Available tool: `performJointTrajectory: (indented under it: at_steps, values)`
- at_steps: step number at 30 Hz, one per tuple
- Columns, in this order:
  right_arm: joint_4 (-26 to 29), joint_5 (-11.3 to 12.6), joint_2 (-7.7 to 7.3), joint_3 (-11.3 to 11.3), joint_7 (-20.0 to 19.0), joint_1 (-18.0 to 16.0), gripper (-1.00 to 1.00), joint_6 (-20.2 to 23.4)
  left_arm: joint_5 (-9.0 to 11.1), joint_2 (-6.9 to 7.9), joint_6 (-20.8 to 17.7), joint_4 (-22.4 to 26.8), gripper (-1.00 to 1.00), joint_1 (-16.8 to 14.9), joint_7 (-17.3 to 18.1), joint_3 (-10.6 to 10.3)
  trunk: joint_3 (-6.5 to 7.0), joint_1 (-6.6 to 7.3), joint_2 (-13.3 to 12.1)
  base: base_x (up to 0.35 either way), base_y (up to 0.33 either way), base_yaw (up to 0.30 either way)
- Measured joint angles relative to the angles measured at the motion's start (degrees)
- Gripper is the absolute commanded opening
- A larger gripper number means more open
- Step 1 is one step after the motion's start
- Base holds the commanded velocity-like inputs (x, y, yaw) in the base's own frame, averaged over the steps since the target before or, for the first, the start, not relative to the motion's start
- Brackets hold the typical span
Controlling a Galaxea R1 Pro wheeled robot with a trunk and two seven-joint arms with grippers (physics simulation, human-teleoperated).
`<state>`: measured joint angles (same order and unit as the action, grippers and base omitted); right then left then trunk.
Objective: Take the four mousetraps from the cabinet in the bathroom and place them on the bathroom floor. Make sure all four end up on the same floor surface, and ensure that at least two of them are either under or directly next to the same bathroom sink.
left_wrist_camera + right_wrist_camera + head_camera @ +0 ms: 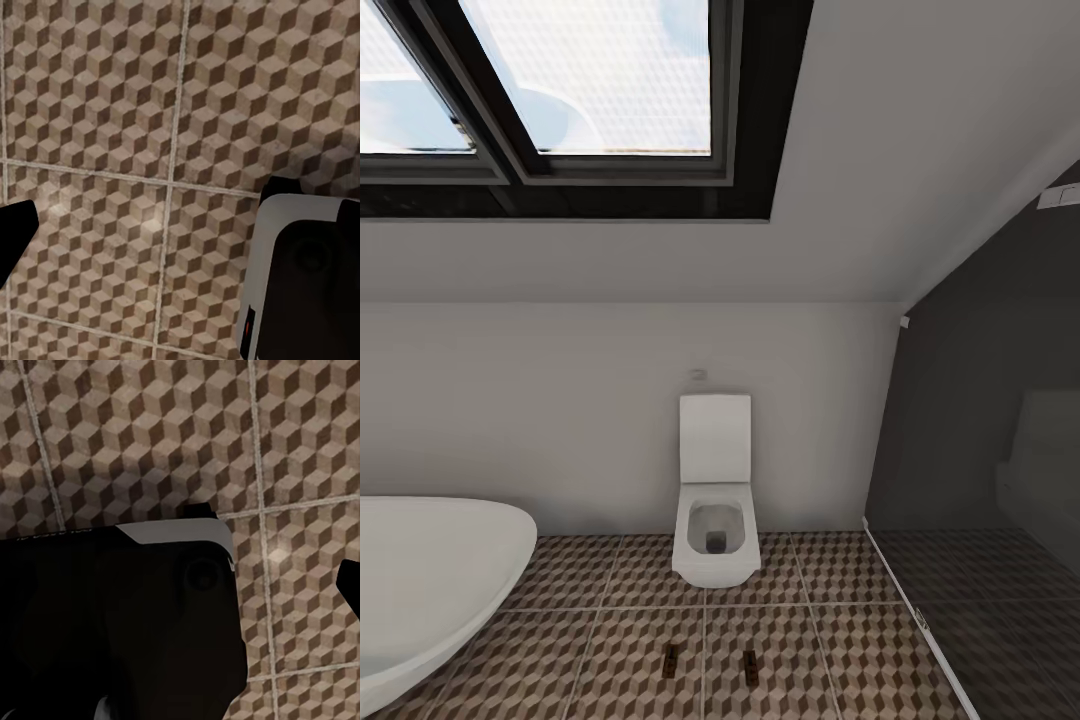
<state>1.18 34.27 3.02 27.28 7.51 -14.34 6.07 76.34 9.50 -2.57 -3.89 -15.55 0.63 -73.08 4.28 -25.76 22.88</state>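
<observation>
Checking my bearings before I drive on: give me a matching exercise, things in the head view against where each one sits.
Things:
1. toilet
2. bathtub
3. skylight window
4. two mousetraps

Places:
A. at the left edge, on the bathroom floor
B. on the tiles in front of the toilet
C. overhead in the sloped ceiling
D. against the far white wall, lid raised

Pairs: 1-D, 2-A, 3-C, 4-B
</observation>
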Motion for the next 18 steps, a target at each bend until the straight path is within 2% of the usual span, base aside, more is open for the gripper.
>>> performJointTrajectory:
  at_steps: [7, 12, 15, 18]
  values:
    - [0.01, 0.01, 0.01, 0.01, -0.05, 0.01, 1.0, -0.02, 0.04, -0.91, 0.1, 0.35, 1.0, 0.0, 0.1, 0.0, 0.0, 0.0, 0.0, 0.0, 0.0, 0.0]
    - [0.01, 0.07, 0.04, 0.01, -0.12, 0.01, 1.0, 0.12, 0.09, -2.06, -1.74, 0.08, 1.0, 0.0, -0.03, 0.01, 0.0, 0.0, 0.0, 0.0, 0.0, 0.0]
    - [0.01, 0.04, 0.07, 0.01, -0.14, 0.01, 1.0, 0.17, 0.08, -2.21, -4.21, 0.05, 1.0, 0.04, -0.04, 0.01, 0.0, 0.0, 0.0, 0.0, 0.0, 0.0]
    - [0.01, 0.05, 0.22, 0.02, -0.19, 0.01, 1.0, 0.11, 0.08, -2.42, -9.2, 0.03, 1.0, 0.11, 0.03, 0.03, 0.0, 0.0, 0.0, 0.0, 0.0, 0.0]
